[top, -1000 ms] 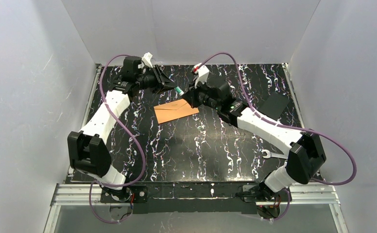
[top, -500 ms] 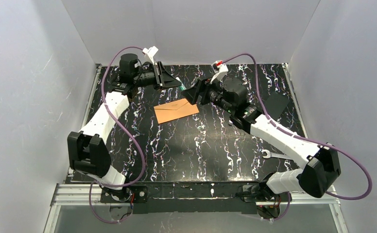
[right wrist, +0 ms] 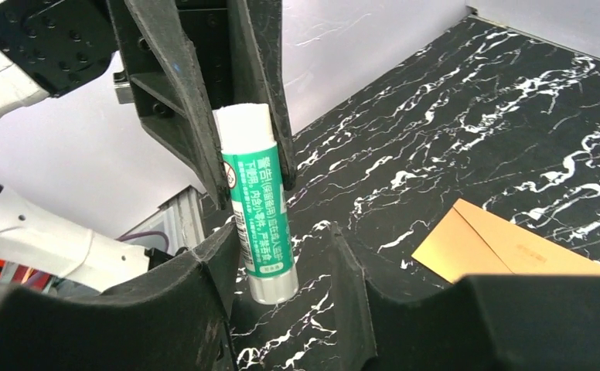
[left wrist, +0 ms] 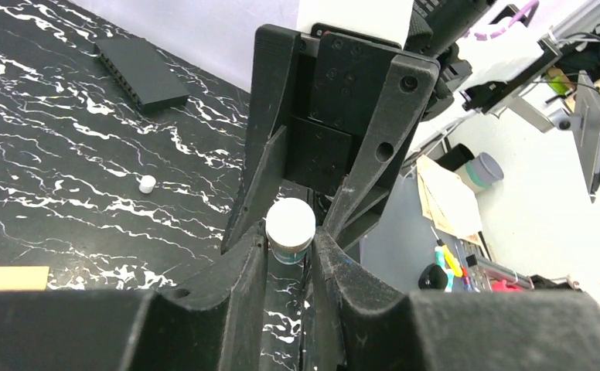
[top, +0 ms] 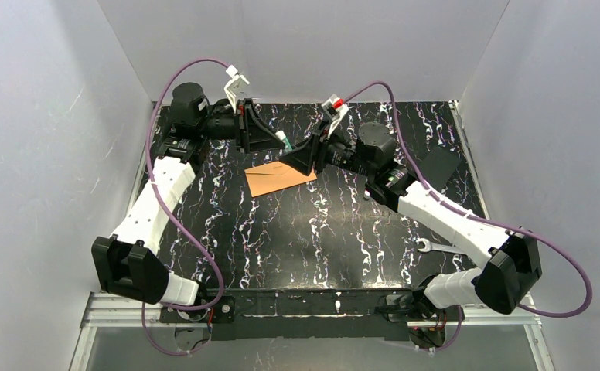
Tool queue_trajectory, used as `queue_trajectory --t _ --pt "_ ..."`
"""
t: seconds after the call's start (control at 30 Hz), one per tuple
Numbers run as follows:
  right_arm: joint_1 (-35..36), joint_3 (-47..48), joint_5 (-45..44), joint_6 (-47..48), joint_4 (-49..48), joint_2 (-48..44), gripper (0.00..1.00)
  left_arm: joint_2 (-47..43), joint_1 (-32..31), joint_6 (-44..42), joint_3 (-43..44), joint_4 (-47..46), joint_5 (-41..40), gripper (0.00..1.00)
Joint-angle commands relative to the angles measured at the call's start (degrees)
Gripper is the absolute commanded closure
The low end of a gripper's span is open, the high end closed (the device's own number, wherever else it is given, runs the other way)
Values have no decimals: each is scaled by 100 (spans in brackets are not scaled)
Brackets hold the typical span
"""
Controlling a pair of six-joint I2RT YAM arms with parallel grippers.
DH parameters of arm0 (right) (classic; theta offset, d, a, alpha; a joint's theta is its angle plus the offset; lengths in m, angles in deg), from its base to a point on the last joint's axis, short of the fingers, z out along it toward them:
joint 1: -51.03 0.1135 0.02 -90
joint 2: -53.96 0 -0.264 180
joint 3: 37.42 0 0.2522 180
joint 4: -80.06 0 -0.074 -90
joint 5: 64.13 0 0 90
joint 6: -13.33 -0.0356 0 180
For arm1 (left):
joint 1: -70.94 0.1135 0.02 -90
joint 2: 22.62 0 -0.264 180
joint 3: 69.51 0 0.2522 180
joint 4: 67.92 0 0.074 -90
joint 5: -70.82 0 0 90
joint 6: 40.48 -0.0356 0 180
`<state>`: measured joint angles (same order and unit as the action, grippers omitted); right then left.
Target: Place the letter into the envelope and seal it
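The orange-brown envelope [top: 280, 176] lies flat on the black marbled table [top: 320, 232], its edge also showing in the right wrist view [right wrist: 506, 247]. The letter does not show in any view. Above the envelope's far side my left gripper [top: 280, 141] [left wrist: 291, 239] is shut on a green-labelled glue stick [right wrist: 254, 209] near its white end [left wrist: 290, 222]. My right gripper [top: 297, 158] [right wrist: 281, 239] faces it, open, with its fingers on either side of the stick's silver base. One finger is close against the stick and the other stands apart.
A flat black box [top: 438, 166] [left wrist: 141, 73] lies at the far right of the table. A wrench [top: 434, 246] rests near the right arm's base. A small white cap [left wrist: 148, 183] sits on the table. White walls close in three sides.
The left gripper turned and carried the glue stick over toward the right gripper. The right gripper opened, rose and came around the stick's base.
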<state>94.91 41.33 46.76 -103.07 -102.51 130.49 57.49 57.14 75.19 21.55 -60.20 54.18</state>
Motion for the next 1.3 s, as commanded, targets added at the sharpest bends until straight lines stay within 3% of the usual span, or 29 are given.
queue_trajectory --t 0.0,0.07,0.17,0.23,0.3,0.4,0.6,0.73,0.93,1.1,1.13,1.23,1.27 --pt "-13 226 526 -67 -470 110 49 -165 -3 -182 -36 -81 399 100" --pt "-17 195 621 -222 -625 152 60 -176 -6 -149 -23 -81 361 100" --pt "-11 186 509 -399 -686 218 86 -187 -5 -4 10 -82 96 100" --pt "-13 98 365 -576 -935 239 91 -199 -22 364 -77 -273 -381 98" --pt "-11 -136 310 -928 -1561 268 92 -252 -42 869 -327 -736 -855 86" --pt "-15 -223 254 -1201 -2278 407 92 -358 -81 1979 -984 -2185 -1377 79" --pt "-11 -237 354 -1702 -3099 714 90 -175 -113 3420 -1586 -3925 -1730 81" --pt "-13 -262 438 -2008 -3438 846 89 -71 -140 3553 -1660 -4243 -1684 81" --pt "-15 -331 361 -2381 -3749 940 87 181 -170 3729 -1600 -4494 -1373 70" --pt "-13 -417 217 -2612 -3945 956 88 299 -175 3871 -1597 -4705 -1367 69" --pt "-11 -424 188 -2619 -3914 961 88 300 -175 3867 -1601 -4722 -1368 72" --pt "-15 -399 173 -2561 -3752 938 86 294 -170 3788 -1602 -4744 -1373 95" --pt "-14 -373 183 -2499 -3599 926 79 298 -172 3758 -1596 -4743 -1365 100"
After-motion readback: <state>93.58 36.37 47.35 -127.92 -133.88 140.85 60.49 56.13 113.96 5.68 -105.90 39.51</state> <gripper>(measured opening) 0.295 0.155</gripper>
